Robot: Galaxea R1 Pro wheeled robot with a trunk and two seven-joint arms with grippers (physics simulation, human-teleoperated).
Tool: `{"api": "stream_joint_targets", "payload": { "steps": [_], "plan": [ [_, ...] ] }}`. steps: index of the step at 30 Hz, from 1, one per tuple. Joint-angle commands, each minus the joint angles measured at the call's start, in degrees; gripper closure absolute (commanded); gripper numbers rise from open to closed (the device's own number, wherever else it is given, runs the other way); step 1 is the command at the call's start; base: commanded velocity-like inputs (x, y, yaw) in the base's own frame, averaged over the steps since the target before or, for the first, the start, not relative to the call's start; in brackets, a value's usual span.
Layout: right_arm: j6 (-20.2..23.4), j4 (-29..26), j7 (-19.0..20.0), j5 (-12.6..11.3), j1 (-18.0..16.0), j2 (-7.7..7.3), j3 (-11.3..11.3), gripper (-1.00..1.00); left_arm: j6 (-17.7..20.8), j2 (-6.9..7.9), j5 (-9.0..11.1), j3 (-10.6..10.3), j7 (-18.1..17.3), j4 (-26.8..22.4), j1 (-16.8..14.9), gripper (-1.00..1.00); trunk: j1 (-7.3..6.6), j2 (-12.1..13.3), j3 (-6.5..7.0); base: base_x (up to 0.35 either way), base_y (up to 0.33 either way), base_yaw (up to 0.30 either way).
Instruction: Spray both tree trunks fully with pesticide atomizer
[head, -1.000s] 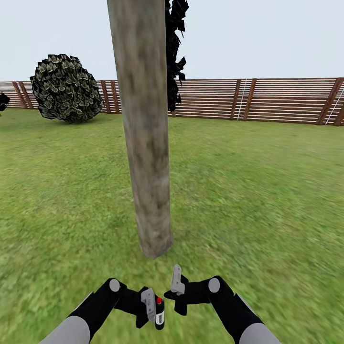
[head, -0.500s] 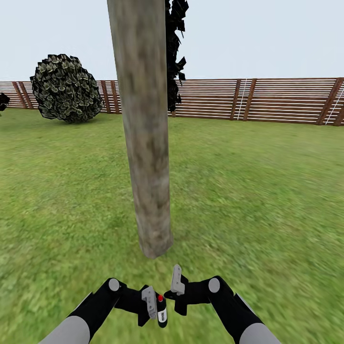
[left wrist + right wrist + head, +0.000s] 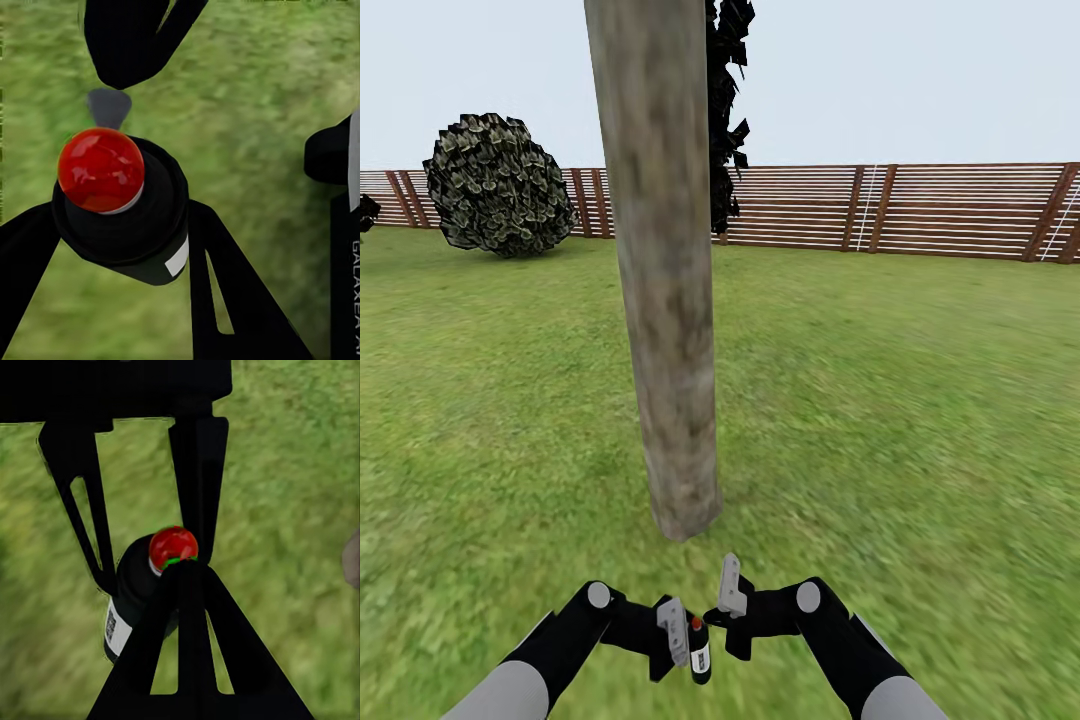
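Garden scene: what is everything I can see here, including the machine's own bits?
tree trunk: one, mottled beige-grey, standing on the lawn straight ahead
round bush: one, dark olive, far left by the fence
dark tree: one, near-black, behind the trunk
fence: one, brown slats, across the back
lawn: green, all around
pesticide atomizer: one, black with red top and white label, held between the left hand's fingers
left hand: one, black and grey, low centre, shut on the atomizer
right hand: one, black and grey, beside it, holding nothing

Glossy red atomizer top (image 3: 100,169), rough mottled bark trunk (image 3: 663,300), slatted wooden fence (image 3: 920,210)
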Motion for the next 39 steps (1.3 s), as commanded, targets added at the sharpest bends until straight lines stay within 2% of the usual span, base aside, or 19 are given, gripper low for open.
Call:
{"api": "stream_joint_targets", "payload": {
  "steps": [1,16,21,28,32,34,35,39],
  "plan": [
    [-0.38,-0.07,0.05,0.55,-0.02,0.0,-0.06,1.0,-0.6,0.0,-0.53,0.1,-0.07,-0.47,0.0,1.0,-0.01,-0.02,-0.05,0.0,0.0,0.0],
    [-0.38,-0.07,0.05,0.56,-0.02,-0.04,-0.05,1.0,-0.6,0.09,-0.52,0.18,-0.15,-1.17,0.1,1.0,-0.01,-0.02,-0.05,0.0,0.0,0.0],
    [-0.38,-0.07,0.05,0.55,-0.02,-0.04,-0.05,1.0,-0.6,1.42,-1.06,0.06,-0.02,-0.53,0.39,1.0,-0.01,-0.02,-0.05,0.0,0.0,0.0],
    [-0.38,-0.01,0.05,0.55,-0.02,-0.04,-0.05,1.0,-0.52,7.51,-1.47,-0.29,0.19,-0.54,0.82,1.0,-0.01,-0.02,-0.05,0.0,0.0,0.0],
    [-0.38,0.15,0.05,0.61,-0.02,-0.12,-0.05,1.0,-0.48,12.33,-1.52,-0.36,0.14,-0.56,0.86,1.0,-0.01,-0.02,-0.05,0.0,0.0,0.0],
    [-0.38,0.23,0.05,0.63,-0.02,-0.19,-0.05,1.0,-0.45,15.5,-1.62,-0.37,0.04,-0.56,0.86,1.0,-0.01,-0.02,-0.05,0.0,0.0,0.0],
    [-0.38,0.26,0.05,0.64,-0.02,-0.24,-0.07,-1.0,-0.42,17.34,-1.61,-0.35,0.03,-0.54,0.88,1.0,-0.01,-0.02,-0.05,0.0,0.0,0.0],
    [-0.39,0.46,-0.03,0.64,-0.02,-0.49,-0.22,-1.0,-0.29,20.09,-1.52,-0.22,0.28,-0.37,0.94,1.0,-0.01,-0.02,-0.05,0.0,0.0,0.0]
  ]
}}
